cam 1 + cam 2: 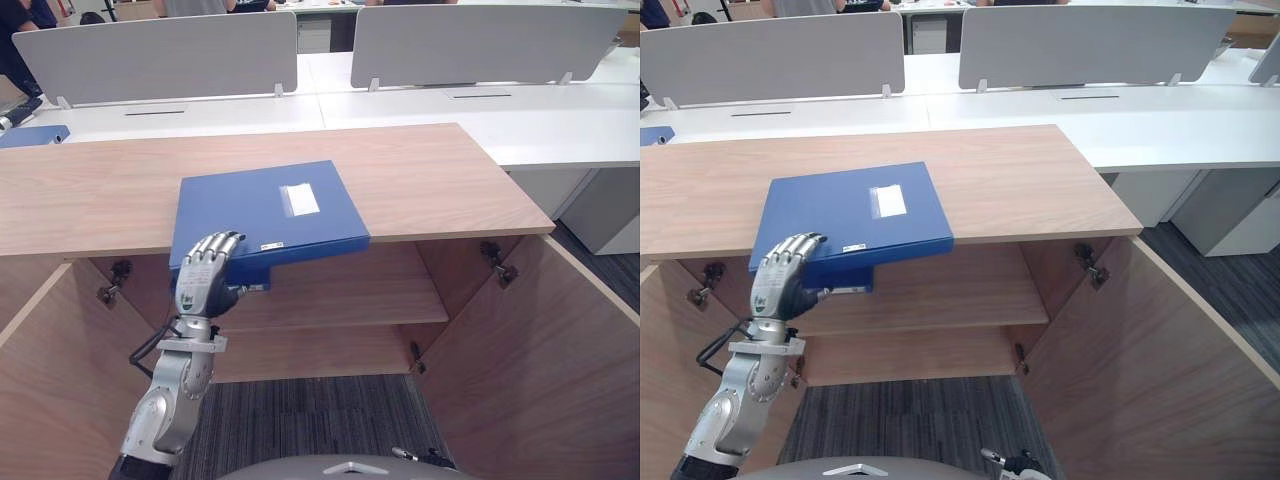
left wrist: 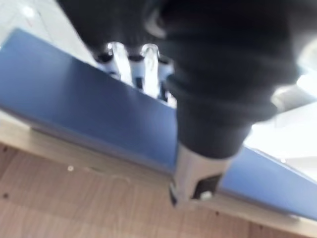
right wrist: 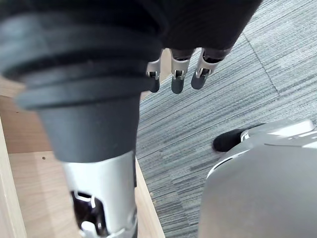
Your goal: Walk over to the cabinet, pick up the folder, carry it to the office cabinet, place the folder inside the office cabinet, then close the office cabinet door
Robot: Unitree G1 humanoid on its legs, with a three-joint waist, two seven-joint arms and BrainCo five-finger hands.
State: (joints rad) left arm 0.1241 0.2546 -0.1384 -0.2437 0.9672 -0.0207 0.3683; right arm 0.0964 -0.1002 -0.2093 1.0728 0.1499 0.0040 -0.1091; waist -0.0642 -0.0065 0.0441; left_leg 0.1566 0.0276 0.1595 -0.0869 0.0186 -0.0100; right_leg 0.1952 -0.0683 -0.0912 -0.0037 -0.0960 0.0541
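A blue folder (image 1: 265,210) with a white label lies flat on the wooden cabinet top (image 1: 430,180), and its near edge overhangs the front. My left hand (image 1: 203,275) grips the folder's near left corner, fingers curled over the top face and thumb underneath. In the left wrist view the fingers (image 2: 148,59) rest on the folder (image 2: 74,114) while the thumb (image 2: 190,178) presses against its edge. My right hand (image 3: 179,82) hangs low over the grey carpet with relaxed fingers, holding nothing.
Below the top, both cabinet doors stand open, the right door (image 1: 545,340) and the left door (image 1: 45,380). An inner shelf (image 1: 340,295) holds another blue folder. White desks with grey dividers (image 1: 160,55) stand behind. A blue item (image 1: 35,135) lies far left.
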